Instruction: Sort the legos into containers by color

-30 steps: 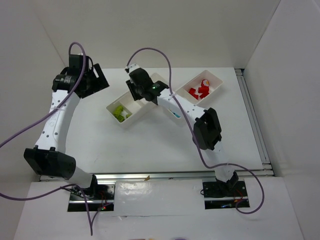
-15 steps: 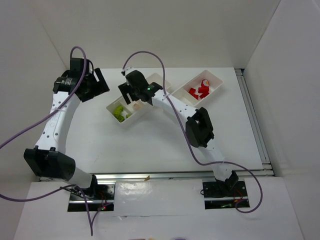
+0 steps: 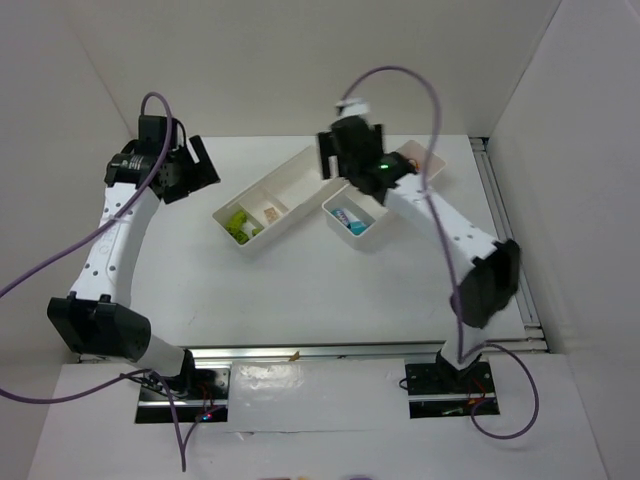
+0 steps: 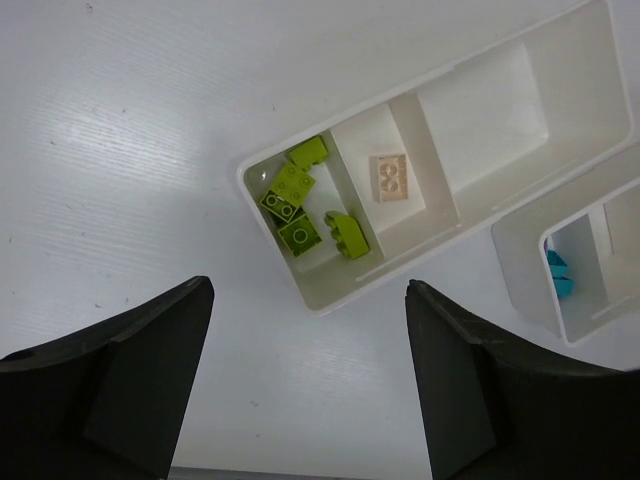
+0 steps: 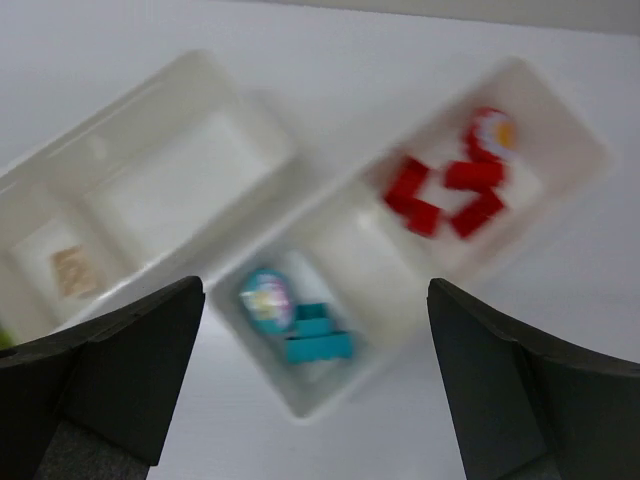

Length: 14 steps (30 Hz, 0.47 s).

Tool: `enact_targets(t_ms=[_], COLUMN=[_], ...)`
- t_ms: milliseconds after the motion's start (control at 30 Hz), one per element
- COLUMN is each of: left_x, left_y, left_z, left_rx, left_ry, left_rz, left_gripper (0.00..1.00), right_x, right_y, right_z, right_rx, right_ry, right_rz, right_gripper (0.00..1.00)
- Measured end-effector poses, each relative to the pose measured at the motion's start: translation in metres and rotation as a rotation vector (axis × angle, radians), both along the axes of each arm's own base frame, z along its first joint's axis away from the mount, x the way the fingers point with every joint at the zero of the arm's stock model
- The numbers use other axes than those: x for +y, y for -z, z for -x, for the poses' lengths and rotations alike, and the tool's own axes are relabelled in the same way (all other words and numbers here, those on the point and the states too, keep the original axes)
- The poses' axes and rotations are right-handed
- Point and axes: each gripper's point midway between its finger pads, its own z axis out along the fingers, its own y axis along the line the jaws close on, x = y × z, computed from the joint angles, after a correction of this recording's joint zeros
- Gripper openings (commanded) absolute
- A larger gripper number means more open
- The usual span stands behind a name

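Two white containers lie side by side, roughly parallel. In the left tray (image 3: 300, 178) (image 4: 400, 262) several lime legos (image 3: 238, 225) (image 4: 305, 205) fill the end section, and one beige brick (image 3: 271, 212) (image 4: 389, 177) (image 5: 70, 270) lies in the section beside them. The right tray (image 3: 372, 232) (image 5: 350, 240) holds cyan bricks (image 3: 348, 220) (image 5: 318, 335) (image 4: 558, 275) in its near compartment and red bricks (image 5: 440, 200) in its far one. My right gripper (image 3: 345, 150) (image 5: 315, 290) hovers open and empty above the right tray. My left gripper (image 3: 190, 165) (image 4: 310, 300) stays open and empty, high over the table left of the left tray.
A round cyan piece with a coloured print (image 5: 265, 298) lies with the cyan bricks. A red piece with a white and orange face (image 5: 490, 128) sits among the red ones. White walls close in the table, and a metal rail (image 3: 505, 230) runs along its right edge.
My right gripper has opened and swung right, from above the left tray to above the right tray. A beige brick now lies uncovered in the left tray. The left arm has barely moved.
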Motion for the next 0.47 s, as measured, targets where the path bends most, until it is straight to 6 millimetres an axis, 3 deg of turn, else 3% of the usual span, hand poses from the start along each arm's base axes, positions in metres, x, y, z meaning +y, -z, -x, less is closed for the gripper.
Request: enact_targets(t_ms=[100, 133, 200, 267, 333, 467], left_x=[0.0, -0.001, -0.001, -0.002, -0.002, -0.003], left_y=[0.0, -0.001, -0.001, -0.001, -0.003, -0.005], left_z=[0.0, 0.0, -0.001, -0.001, -0.002, -0.004], left_rx=[-0.001, -0.001, -0.001, -0.003, -0.008, -0.016], left_ry=[0.005, 0.009, 0.014, 0.026, 0.031, 0.037], left_rz=[0.009, 0.014, 0.018, 0.019, 0.021, 0.026], left_gripper=[0.89, 0.89, 0.89, 0.89, 0.89, 0.89], right_x=[-0.118, -0.158, -0.216, -0.241, -0.249, -0.263], right_y=[-0.033, -0.037, -0.033, -0.018, -0.005, 0.001], right_z=[0.011, 0.018, 0.044, 0.074, 0.096, 0.121], right_rx=[-0.051, -0.064, -0.063, -0.03, 0.003, 0.02], right_ry=[0.277, 0.382, 0.542, 0.613, 0.639, 0.695], right_rz=[-0.063, -0.075, -0.074, -0.063, -0.06, -0.079], right_gripper=[1.0, 1.0, 1.0, 1.0, 1.0, 1.0])
